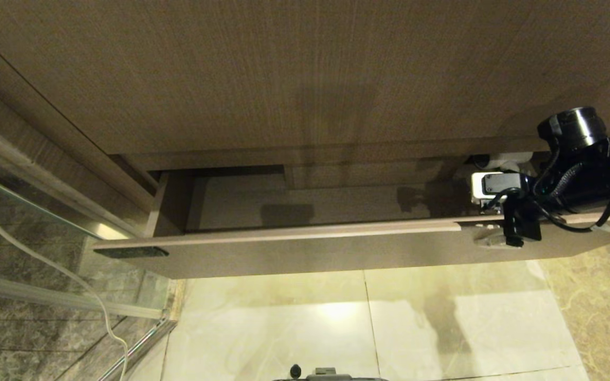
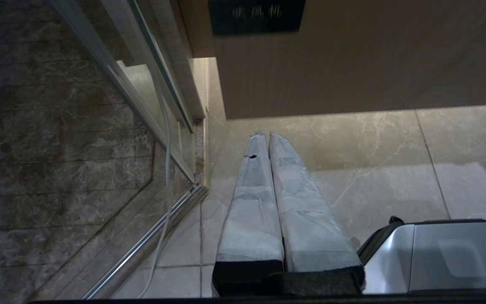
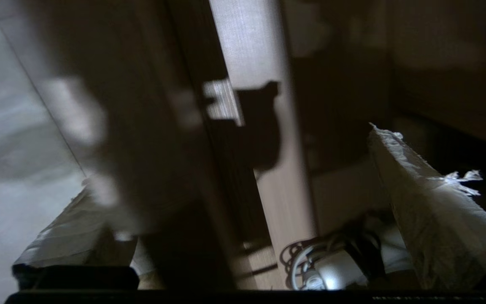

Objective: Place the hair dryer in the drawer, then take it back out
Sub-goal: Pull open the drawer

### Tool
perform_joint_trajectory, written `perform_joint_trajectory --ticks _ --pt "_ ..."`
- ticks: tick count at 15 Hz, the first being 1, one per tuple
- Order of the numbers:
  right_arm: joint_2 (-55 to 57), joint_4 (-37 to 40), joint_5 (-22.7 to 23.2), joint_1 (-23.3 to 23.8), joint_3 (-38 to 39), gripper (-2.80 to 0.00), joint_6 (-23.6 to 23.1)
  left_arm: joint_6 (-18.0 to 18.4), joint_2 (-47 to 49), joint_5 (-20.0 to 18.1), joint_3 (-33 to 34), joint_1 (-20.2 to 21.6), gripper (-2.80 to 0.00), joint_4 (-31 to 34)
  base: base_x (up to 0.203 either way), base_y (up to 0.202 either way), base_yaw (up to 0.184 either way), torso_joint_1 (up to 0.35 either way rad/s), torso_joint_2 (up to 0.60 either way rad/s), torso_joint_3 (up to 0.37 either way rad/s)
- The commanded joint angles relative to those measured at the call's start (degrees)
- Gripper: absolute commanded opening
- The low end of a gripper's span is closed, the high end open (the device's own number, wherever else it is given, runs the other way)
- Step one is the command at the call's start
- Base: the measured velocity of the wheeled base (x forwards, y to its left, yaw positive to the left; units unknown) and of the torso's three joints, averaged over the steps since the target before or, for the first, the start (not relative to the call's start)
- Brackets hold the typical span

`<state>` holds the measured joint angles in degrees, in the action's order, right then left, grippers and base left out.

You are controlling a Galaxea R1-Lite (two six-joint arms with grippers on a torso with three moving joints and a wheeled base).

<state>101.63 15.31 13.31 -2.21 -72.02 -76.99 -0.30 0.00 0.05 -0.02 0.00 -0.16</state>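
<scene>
The drawer [image 1: 310, 254] stands pulled out, a dark label at the left end of its front. A small part of the white hair dryer [image 1: 509, 157] shows at the drawer's far right back corner, mostly hidden by my right arm. In the right wrist view its white body and coiled cord [image 3: 331, 266] lie on the drawer floor close to one finger [image 3: 428, 211]. My right gripper [image 1: 495, 222] is open wide and straddles the drawer's front panel [image 3: 276, 190], one finger outside it and one inside. My left gripper [image 2: 264, 135] is shut and empty, hanging over the floor below the drawer front [image 2: 352, 63].
A taller wood-grain panel [image 1: 305, 79] rises above the drawer. A glass shower door [image 1: 29, 222] and a loose white cable [image 1: 72, 275] are on the left. Pale marble floor tiles [image 1: 363, 317] lie below, and my base [image 2: 445, 253] sits beside the left gripper.
</scene>
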Motion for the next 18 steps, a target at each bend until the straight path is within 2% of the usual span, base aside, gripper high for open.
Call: perform_joint_trajectory --ticks 1,4,7,13,15,18 --pt "-1.46 -1.69 0.31 0.03 0.52 0.00 -0.53 -0.05 0.06 0.02 0.02 0.00 -2.80 -0.02 0.000 0.000 0.000 0.000 0.00 0.000" --pt "-8.43 -1.72 0.33 0.11 5.57 0.00 0.14 -0.05 0.00 0.04 0.02 0.00 -2.80 -0.02 0.000 0.000 0.000 0.000 0.00 0.000" --pt "-18.70 -1.75 0.41 0.56 12.16 0.00 3.10 -0.05 0.01 -0.04 0.02 0.00 -2.80 -0.02 0.000 0.000 0.000 0.000 0.00 0.000" --pt "-45.86 1.06 0.18 1.39 25.87 0.00 8.10 -0.05 0.00 0.04 0.02 0.00 -2.80 -0.02 0.000 0.000 0.000 0.000 0.00 0.000" --pt "-50.45 6.75 1.03 1.77 28.04 0.00 13.05 -0.05 0.00 0.04 0.02 0.00 -2.80 -0.02 0.000 0.000 0.000 0.000 0.00 0.000" --pt "-51.27 8.32 1.32 4.16 24.73 0.00 25.07 -0.05 0.00 0.01 0.02 0.00 -2.80 -0.02 0.000 0.000 0.000 0.000 0.00 0.000"
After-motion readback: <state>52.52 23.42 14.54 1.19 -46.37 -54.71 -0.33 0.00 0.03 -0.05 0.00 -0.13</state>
